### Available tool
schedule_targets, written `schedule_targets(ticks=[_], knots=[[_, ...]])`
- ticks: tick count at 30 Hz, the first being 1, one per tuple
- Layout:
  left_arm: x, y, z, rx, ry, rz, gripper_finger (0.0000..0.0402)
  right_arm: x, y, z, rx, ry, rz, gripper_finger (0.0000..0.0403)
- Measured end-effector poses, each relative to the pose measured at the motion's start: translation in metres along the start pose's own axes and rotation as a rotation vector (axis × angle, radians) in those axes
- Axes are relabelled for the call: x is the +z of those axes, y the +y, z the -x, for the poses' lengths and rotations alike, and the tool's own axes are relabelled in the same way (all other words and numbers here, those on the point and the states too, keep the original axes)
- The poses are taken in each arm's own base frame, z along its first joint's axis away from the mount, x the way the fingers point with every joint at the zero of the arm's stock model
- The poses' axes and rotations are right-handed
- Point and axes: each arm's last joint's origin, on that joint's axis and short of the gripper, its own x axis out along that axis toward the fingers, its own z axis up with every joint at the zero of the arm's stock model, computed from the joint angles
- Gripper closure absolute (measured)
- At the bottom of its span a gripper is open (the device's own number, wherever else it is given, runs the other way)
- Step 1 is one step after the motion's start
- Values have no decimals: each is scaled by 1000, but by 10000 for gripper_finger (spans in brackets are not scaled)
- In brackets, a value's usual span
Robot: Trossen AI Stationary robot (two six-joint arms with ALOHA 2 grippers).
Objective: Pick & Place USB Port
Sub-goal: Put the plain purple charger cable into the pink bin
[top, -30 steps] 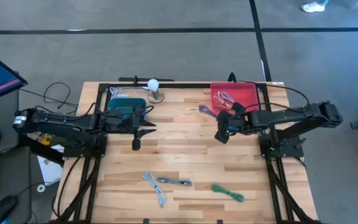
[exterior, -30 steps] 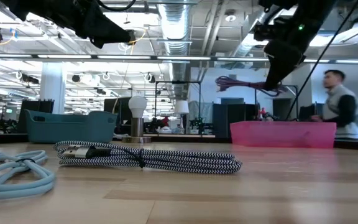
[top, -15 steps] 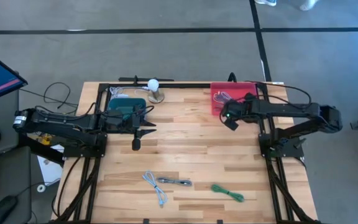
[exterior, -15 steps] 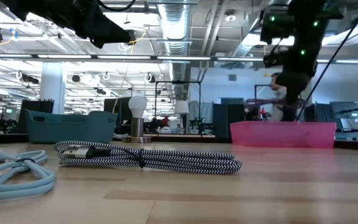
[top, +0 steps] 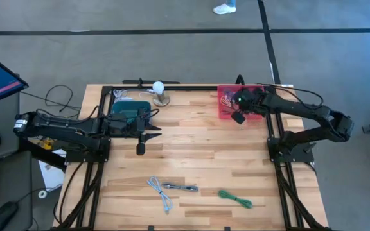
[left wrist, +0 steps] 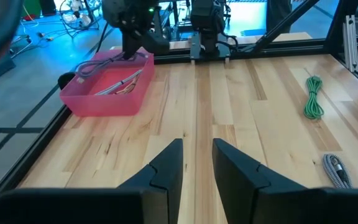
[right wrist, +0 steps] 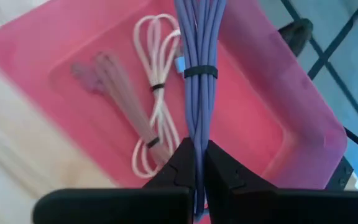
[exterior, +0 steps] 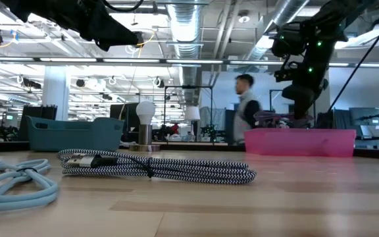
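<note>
The purple cable (right wrist: pixel 196 68) hangs over the pink bin (right wrist: pixel 278 124), pinched in the right gripper (right wrist: pixel 199 163); its wrist view shows a white cable (right wrist: pixel 160 93) inside. Left gripper (left wrist: pixel 196 163), fingers apart, waits at 9 o'clock. A person (exterior: pixel 245 112) stands beyond the table (top: pixel 198 160).

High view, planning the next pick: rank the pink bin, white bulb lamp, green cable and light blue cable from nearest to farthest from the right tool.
From the right tool:
1. Pink bin, directly beneath it.
2. White bulb lamp, along the table's far edge.
3. Green cable, near edge.
4. Light blue cable, near edge, farther left.
</note>
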Motion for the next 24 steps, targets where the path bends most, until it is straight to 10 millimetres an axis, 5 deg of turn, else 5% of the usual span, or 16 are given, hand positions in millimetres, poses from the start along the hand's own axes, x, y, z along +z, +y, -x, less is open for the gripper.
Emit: schedule_targets(ticks=[24], knots=[[0,0,0,0,0,0,314,-9,-31,-13,25,116,-176,402]])
